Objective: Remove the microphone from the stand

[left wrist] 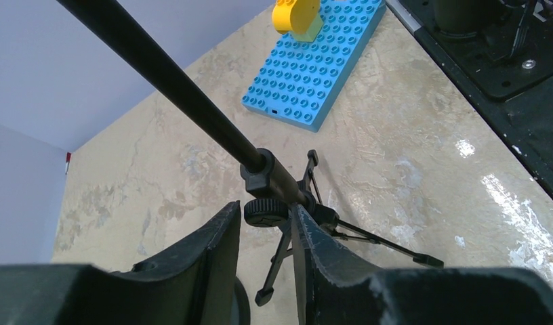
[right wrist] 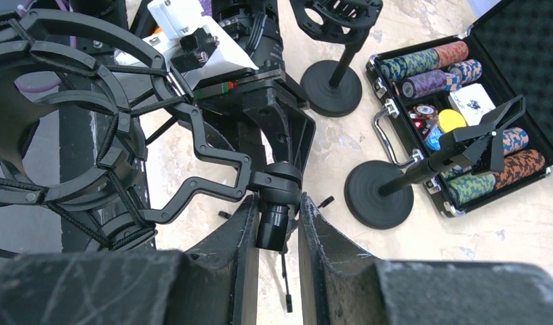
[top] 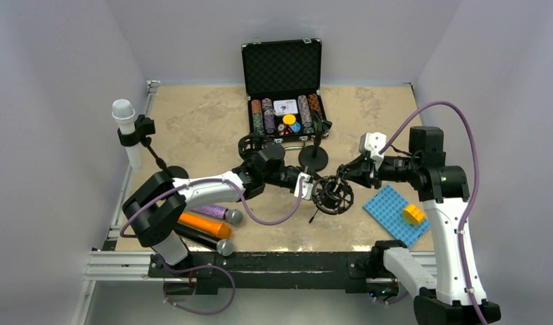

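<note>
Progress, by your views: shock mount [right wrist: 219,157] ring looks empty, loose microphones [top: 205,225] lie by left arm, white microphone [top: 123,115] clipped upright in left-edge stand [top: 154,154]. Left gripper [left wrist: 265,210] narrow on tripod stand [left wrist: 274,177] stem; right gripper [right wrist: 276,203] clamps mount joint

On the left wrist view I am losing the black rod [left wrist: 172,88] past the top-left corner, and the top edge is clipping the yellow brick [left wrist: 295,15]. On the right wrist view the shock mount [right wrist: 70,135] is running off the left edge and the chip case [right wrist: 463,101] off the right. Overhead, the left arm [top: 192,193] is covering part of the black microphone [top: 206,240].
</note>
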Controlling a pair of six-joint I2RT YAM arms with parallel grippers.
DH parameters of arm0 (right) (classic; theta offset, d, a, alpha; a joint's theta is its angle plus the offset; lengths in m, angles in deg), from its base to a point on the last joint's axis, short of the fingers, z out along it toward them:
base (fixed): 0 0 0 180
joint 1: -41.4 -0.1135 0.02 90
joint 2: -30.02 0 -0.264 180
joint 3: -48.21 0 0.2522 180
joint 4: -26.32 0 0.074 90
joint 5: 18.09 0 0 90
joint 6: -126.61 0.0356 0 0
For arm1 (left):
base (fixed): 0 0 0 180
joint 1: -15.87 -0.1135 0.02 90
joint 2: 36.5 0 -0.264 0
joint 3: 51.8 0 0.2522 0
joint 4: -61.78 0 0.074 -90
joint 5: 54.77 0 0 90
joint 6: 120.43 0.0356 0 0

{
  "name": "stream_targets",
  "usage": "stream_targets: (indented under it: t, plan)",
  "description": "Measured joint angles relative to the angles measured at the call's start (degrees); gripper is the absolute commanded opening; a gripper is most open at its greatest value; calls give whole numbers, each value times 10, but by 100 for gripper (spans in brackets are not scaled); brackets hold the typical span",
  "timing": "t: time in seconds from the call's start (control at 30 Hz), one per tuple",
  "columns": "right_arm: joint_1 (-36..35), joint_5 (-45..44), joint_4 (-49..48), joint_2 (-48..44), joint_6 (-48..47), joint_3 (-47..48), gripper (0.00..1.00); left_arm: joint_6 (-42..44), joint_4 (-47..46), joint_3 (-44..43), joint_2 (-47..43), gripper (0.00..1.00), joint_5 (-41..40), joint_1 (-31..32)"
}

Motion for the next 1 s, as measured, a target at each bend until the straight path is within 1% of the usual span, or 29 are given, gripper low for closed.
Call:
stream_targets:
  t: [0.17,0.3,0.37,0.47,0.53,0.6,0.73,0.77,0.8,0.9,0.93,1.0]
  plan:
    - [1,0,-6,7,3,0,0,-11,-3,-4,8,19,-1,0]
    - [3,0,-9,11,5,0,0,-31,-1,-9,12,5,-2,-1]
    - [3,-1,-9,11,5,0,0,-60,11,-19,14,2,-2,-2]
    - [3,0,-7,11,3,0,0,-136,63,-51,18,0,7,-10]
    - [3,2,-3,10,-5,0,0,-205,92,-65,18,0,23,-21]
    - [2,2,10,9,-15,0,0,-268,108,-69,18,0,45,-31]
    - [-1,13,28,5,-35,0,0,-423,134,-81,24,1,99,-52]
    - [-1,16,33,2,-41,1,0,-473,136,-90,34,3,117,-58]
    - [-1,16,37,2,-46,1,0,-518,134,-100,48,10,133,-63]
    - [-1,16,42,-1,-58,5,0,-652,96,-131,99,40,172,-71]
    - [-1,16,42,-1,-61,7,0,-675,85,-132,104,49,177,-73]
    - [-1,13,47,0,-64,8,0,-695,82,-132,104,59,183,-77]
